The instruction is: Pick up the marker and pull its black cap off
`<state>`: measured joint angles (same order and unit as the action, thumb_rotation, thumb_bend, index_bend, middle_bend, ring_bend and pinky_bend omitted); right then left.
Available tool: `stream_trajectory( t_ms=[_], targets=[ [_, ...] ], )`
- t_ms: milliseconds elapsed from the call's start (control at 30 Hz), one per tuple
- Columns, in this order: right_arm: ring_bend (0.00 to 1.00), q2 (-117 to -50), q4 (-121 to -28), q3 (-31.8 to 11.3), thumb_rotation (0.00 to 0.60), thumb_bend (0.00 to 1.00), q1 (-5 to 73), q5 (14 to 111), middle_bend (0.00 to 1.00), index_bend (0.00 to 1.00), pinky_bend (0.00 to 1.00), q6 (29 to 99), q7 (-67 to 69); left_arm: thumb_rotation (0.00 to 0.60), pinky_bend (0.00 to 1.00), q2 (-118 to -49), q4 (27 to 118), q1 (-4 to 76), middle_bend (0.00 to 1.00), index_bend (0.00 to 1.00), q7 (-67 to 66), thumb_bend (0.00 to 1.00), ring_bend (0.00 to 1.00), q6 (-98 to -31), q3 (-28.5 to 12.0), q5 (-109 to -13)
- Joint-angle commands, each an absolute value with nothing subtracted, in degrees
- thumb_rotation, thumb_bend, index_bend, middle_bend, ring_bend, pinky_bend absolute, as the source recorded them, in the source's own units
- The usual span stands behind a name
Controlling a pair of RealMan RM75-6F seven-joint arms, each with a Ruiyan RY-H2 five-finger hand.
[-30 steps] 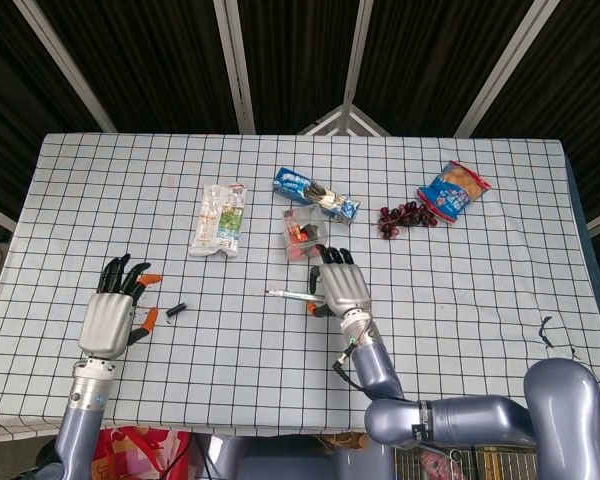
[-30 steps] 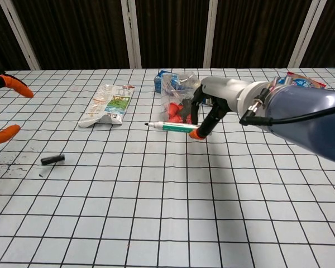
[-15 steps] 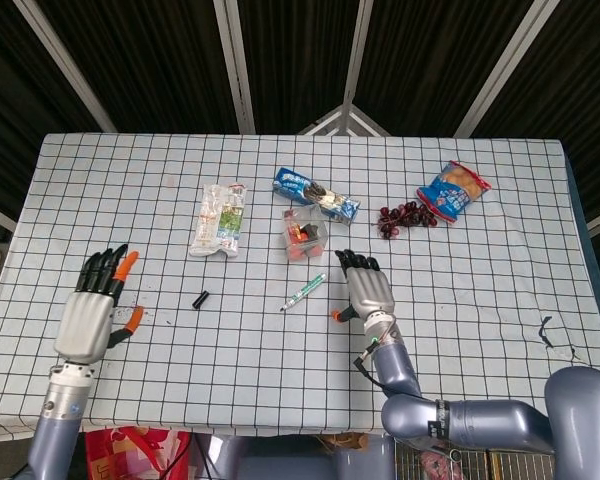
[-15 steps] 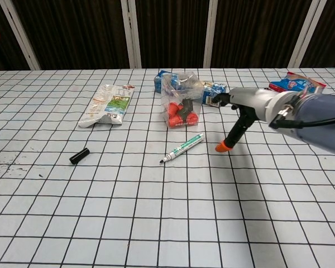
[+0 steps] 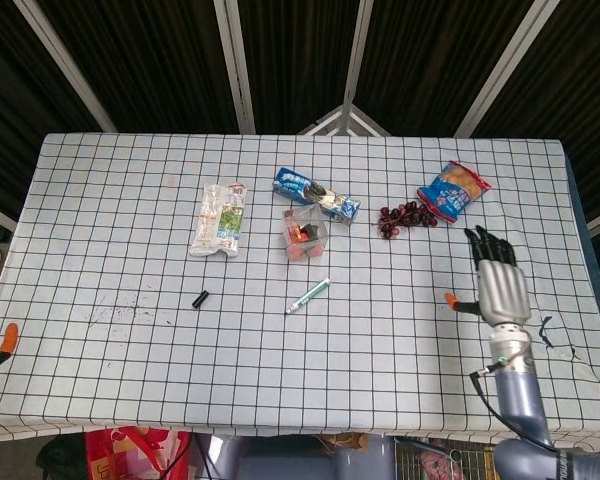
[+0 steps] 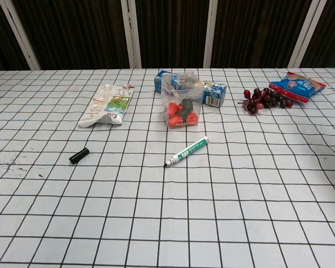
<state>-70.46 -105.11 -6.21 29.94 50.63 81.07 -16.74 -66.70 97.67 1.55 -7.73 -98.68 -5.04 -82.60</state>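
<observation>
The green-and-white marker (image 5: 308, 296) lies uncapped on the checked tablecloth near the middle, its tip pointing toward the front left; the chest view shows the marker (image 6: 186, 152) too. Its black cap (image 5: 201, 299) lies apart to the left, and in the chest view the cap (image 6: 79, 156) is also seen on the cloth. My right hand (image 5: 497, 285) hovers far to the right of the marker, fingers spread, holding nothing. Of my left hand (image 5: 7, 338) only an orange fingertip shows at the lower left edge. Neither hand appears in the chest view.
A clear snack packet (image 5: 220, 218) lies at the back left. A clear box of red pieces (image 5: 305, 232) stands just behind the marker, with a blue packet (image 5: 315, 195) behind it. Dark grapes (image 5: 405, 215) and a chips bag (image 5: 452, 190) lie at the back right.
The right hand let the marker drop onto the cloth and drew far to the right. The left hand slid down-left almost out of view. The cap shifted slightly right.
</observation>
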Motion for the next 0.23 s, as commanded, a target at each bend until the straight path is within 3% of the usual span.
stream_trajectory(
  t_ms=[33, 233],
  targets=[
    [0.04, -67.6, -99.4, -1.7, 0.600, 0.21, 24.2, 57.7, 0.02, 0.08, 0.00, 83.9, -11.1, 0.600, 0.01, -65.7, 94.9, -0.2, 0.00, 0.04, -3.1, 0.49, 0.00, -98.6, -5.0, -80.6],
    [0.04, -66.3, -95.1, -0.3, 0.600, 0.21, 19.9, 62.6, 0.02, 0.08, 0.00, 85.2, -6.2, 0.600, 0.01, -65.3, 93.8, -0.6, 0.00, 0.05, -0.5, 0.49, 0.00, -97.5, -5.6, -79.5]
  ],
)
